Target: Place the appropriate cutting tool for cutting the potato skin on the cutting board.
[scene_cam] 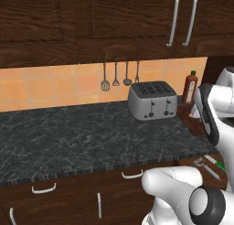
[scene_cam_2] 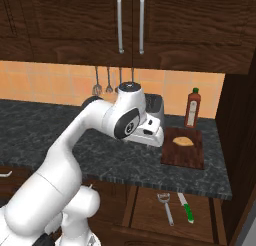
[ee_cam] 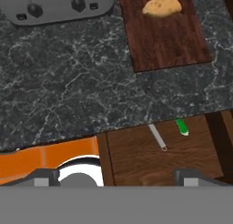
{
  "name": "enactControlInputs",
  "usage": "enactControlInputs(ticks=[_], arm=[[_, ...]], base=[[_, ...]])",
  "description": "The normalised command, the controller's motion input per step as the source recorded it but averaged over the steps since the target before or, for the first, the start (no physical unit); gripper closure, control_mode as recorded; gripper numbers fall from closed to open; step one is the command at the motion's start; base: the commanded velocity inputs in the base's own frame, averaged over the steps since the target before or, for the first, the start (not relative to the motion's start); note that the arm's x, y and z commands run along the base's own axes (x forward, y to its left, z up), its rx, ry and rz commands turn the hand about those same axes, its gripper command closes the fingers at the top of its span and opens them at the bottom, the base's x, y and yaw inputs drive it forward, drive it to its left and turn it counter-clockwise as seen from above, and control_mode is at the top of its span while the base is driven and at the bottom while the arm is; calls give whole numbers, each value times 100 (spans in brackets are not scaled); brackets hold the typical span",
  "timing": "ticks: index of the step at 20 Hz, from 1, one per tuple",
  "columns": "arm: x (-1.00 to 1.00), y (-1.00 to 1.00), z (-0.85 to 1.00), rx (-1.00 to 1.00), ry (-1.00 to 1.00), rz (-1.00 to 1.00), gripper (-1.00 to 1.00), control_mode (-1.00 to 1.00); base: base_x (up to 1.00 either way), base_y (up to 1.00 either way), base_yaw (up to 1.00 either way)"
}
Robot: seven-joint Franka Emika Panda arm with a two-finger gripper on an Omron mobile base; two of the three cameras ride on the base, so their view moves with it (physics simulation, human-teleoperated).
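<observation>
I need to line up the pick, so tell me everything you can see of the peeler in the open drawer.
The peeler is a small slender silver-grey metal tool with a wider forked head and a thin straight handle. It lies flat on the wooden floor of the open drawer below the counter edge, head toward the counter, handle toward the robot. The green-handled knife lies beside it, apart, roughly parallel. Nothing grips it; the gripper hangs open above the counter.

Tan potato, reddish-brown cutting board

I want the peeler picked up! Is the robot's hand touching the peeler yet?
Apart. In the right base view the gripper hangs above the counter, while the peeler lies down in the open drawer.
</observation>
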Motion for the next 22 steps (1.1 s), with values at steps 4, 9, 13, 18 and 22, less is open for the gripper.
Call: enactControlInputs(ticks=[4, 9, 13, 18, 22], arm=[[-55, -80, -54, 7, 0, -3, -100, -100], [-78, -77, -64, 9, 0, 0, -100, -100], [-38, -32, -84, 0, 11, 0, -100, -100], [-2, -30, -61, 1, 16, 0, -100, -100], [-3, -27, -57, 1, 8, 0, -100, -100]], base=[[0, 0, 0], [0, 0, 0], [0, 0, 0], [0, 0, 0], [0, 0, 0]])
